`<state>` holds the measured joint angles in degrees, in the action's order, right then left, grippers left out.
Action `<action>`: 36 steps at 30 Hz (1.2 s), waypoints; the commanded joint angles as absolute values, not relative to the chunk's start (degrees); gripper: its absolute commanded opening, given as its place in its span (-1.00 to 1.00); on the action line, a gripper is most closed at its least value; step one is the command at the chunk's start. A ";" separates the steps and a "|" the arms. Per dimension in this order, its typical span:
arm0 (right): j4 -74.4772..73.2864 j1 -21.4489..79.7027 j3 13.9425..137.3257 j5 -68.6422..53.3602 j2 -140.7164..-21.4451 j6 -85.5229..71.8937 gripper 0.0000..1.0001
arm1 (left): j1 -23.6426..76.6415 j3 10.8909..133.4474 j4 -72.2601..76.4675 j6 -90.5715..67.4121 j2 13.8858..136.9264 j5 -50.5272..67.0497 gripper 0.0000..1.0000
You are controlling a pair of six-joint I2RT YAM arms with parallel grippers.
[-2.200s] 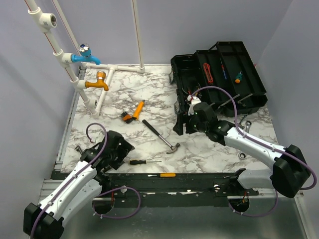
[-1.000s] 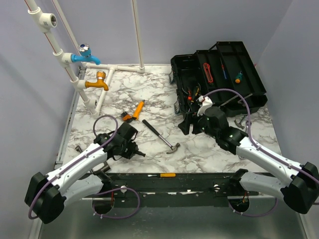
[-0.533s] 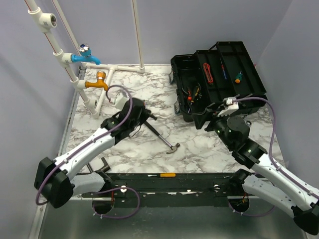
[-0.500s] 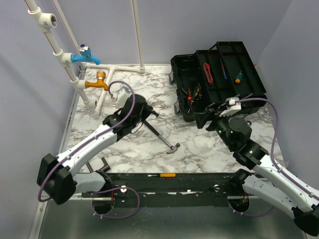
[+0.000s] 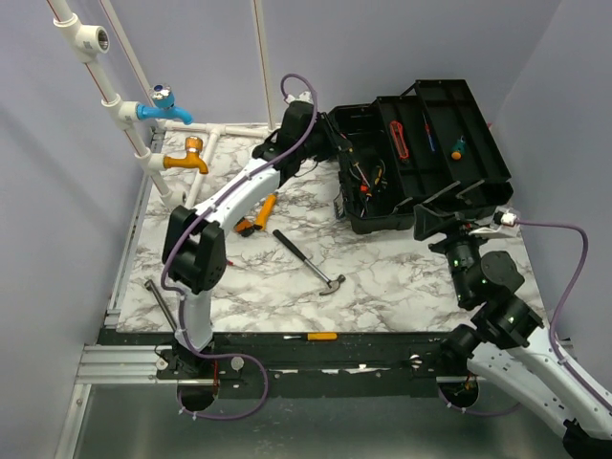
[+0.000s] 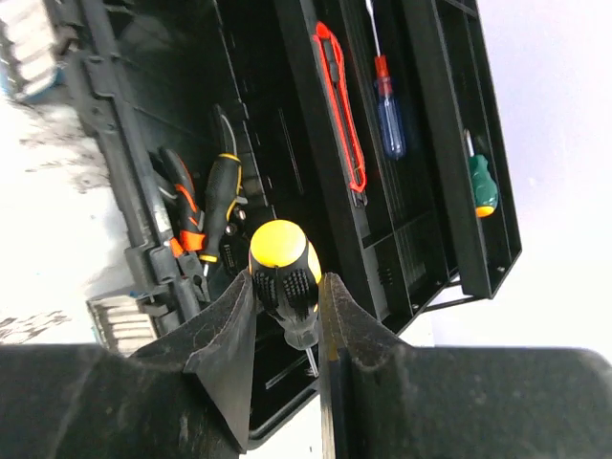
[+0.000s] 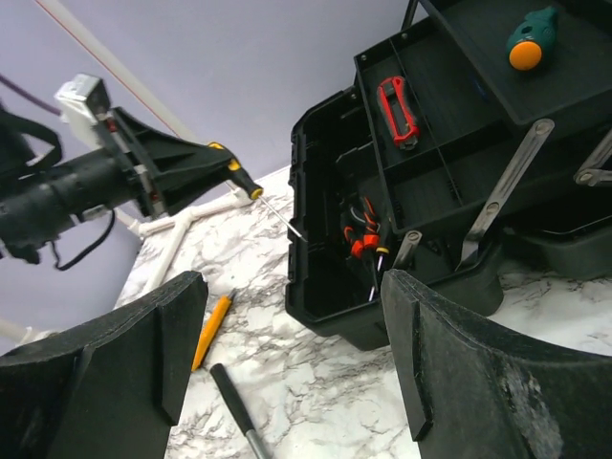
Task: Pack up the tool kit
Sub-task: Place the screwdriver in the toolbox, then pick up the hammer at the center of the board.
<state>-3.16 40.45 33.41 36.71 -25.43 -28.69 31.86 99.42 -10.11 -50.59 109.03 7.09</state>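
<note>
Left gripper (image 6: 287, 284) swung from marble tabletop (image 5: 382, 277) up over open black plastic toolbox (image 5: 402, 214) at table's far right, clamped on yellow-and-black-handled screwdriver (image 6: 284, 270). Right gripper (image 7: 292, 282) backed off box, jaws spread, empty.

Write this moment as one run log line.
left gripper: shut on screwdriver, at edge of open toolbox | right gripper: open, empty | hammer: on table

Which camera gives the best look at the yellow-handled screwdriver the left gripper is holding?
The left wrist view: the screwdriver fills the middle, clamped between the left gripper's fingers over the toolbox. The right wrist view shows it small and distant, shaft included. The top view barely shows it.
</note>
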 commanded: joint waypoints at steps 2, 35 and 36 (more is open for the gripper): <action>-6.07 40.62 33.74 39.53 -25.99 -29.68 0.62 | 31.82 108.79 -12.04 -51.87 118.03 14.29 -0.93; -6.18 41.76 47.61 -7.69 -69.47 -18.37 0.53 | 29.80 54.56 -25.87 -38.23 64.19 -23.27 0.97; -6.24 42.27 48.23 -7.43 -71.20 -18.19 0.53 | 29.73 52.03 -26.27 -39.42 62.08 -24.56 0.97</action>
<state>-7.05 40.99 44.75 -2.39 -66.35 -20.38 30.63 59.00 -23.70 -35.79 69.67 -15.09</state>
